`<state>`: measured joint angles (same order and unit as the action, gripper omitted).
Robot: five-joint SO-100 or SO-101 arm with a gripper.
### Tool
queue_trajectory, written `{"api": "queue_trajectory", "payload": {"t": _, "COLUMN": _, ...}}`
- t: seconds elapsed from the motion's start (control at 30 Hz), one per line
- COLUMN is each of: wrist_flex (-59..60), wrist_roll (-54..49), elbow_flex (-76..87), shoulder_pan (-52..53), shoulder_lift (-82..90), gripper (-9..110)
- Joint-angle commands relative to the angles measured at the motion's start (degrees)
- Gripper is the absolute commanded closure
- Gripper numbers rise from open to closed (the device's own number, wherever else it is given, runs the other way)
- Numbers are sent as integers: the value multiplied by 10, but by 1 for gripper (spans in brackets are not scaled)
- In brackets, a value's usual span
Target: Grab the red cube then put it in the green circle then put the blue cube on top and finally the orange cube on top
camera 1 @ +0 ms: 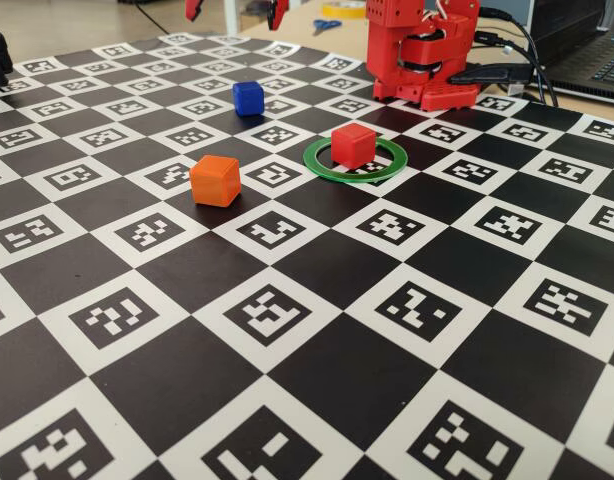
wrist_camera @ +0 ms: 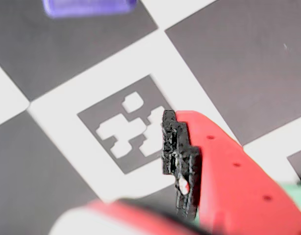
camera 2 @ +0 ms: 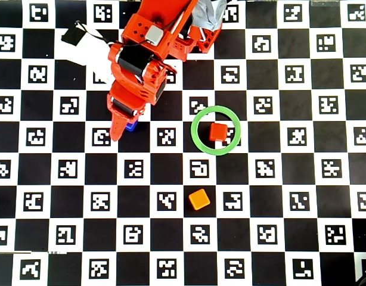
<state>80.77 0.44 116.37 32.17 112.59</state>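
The red cube (camera 2: 217, 131) is seen lying inside the green circle (camera 2: 197, 121), close to the ring's right inner edge in the overhead view, and nothing is stacked on it. Taking the ring as landmark, the orange cube (camera 2: 199, 199) is found below it in that view, apart from it, on the checkered marker board (camera 2: 278, 196). The blue cube (camera 2: 131, 126) lies to the left of the ring, mostly covered by the red arm (camera 2: 141, 65), whose gripper (camera 2: 115, 134) hangs just beside it. In the wrist view only a blurred strip of the blue cube (wrist_camera: 89, 6) is shown at the top edge, with one red finger (wrist_camera: 229, 166) below it; whether the fingers are spread or closed cannot be told.
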Motion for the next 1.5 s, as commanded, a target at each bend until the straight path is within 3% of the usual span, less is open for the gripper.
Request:
{"api": "queue_trajectory", "payload": {"t": 0.0, "wrist_flex": -34, "wrist_roll": -8, "elbow_flex": 13, "shoulder_pan": 5, "shoulder_lift": 35, "gripper": 56}}
{"api": "queue_trajectory", "payload": {"t": 0.67, "wrist_flex": -191, "wrist_roll": -59, "elbow_flex": 146, "shoulder_pan": 32, "shoulder_lift": 10, "gripper": 56}}
{"api": "queue_trajectory", "payload": {"t": 1.47, "wrist_flex": -287, "wrist_roll": -75, "elbow_flex": 178, "shoulder_pan": 37, "shoulder_lift": -74, "gripper": 58}}
